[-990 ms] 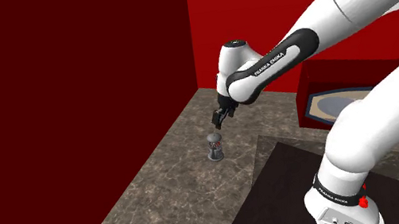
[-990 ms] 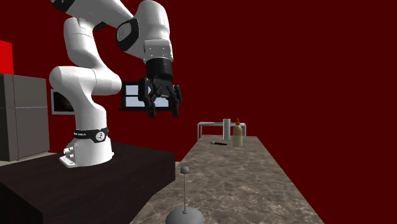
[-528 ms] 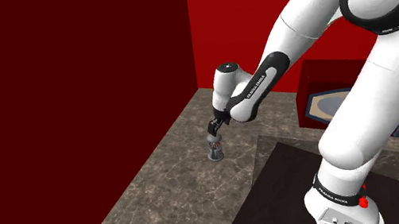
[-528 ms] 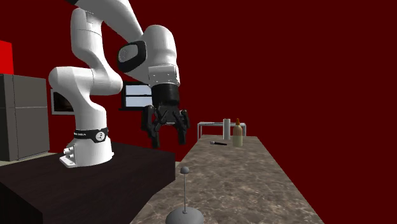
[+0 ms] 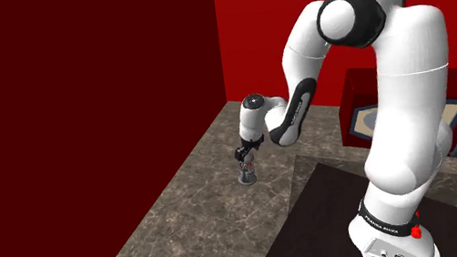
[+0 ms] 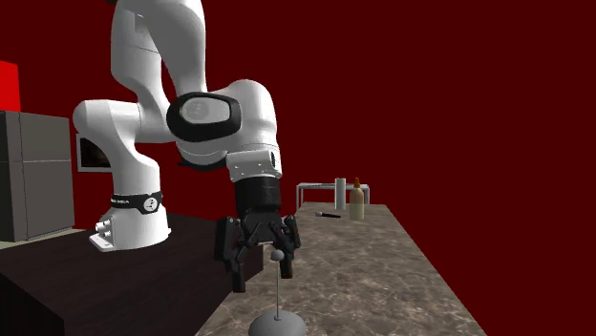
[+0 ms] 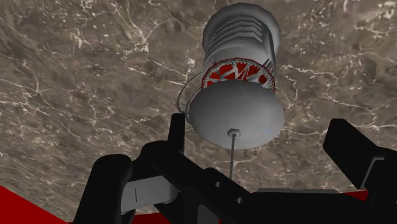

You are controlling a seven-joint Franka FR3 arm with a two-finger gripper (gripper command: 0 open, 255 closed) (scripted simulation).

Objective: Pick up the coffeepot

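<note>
The gripper [image 6: 260, 265] hung spread just above the coffeepot [image 7: 238, 89] — upright on the marbled counter [image 5: 194, 220], the stand [image 5: 322, 220] near it — its thin plunger rod [image 7: 233, 159] rising between the fingers [image 7: 356, 149], so an off-centre descent could, I judged, strike it and topple the pot.

Pot: ribbed grey coffeepot [image 7: 238, 76], with a red-and-white patterned band under its smooth grey dome lid.
Counter: brown marbled stone counter [image 5: 185, 221], thin white veins all over.
Walls: dark maroon side wall [image 5: 77, 107]; brighter red back wall [image 5: 266, 16].
Arm: glossy white robot arm [image 5: 408, 107], black joints.
Hand: all-black two-finger gripper [image 6: 260, 270].
Stand: blackish-brown box stand [image 5: 322, 220].
</note>
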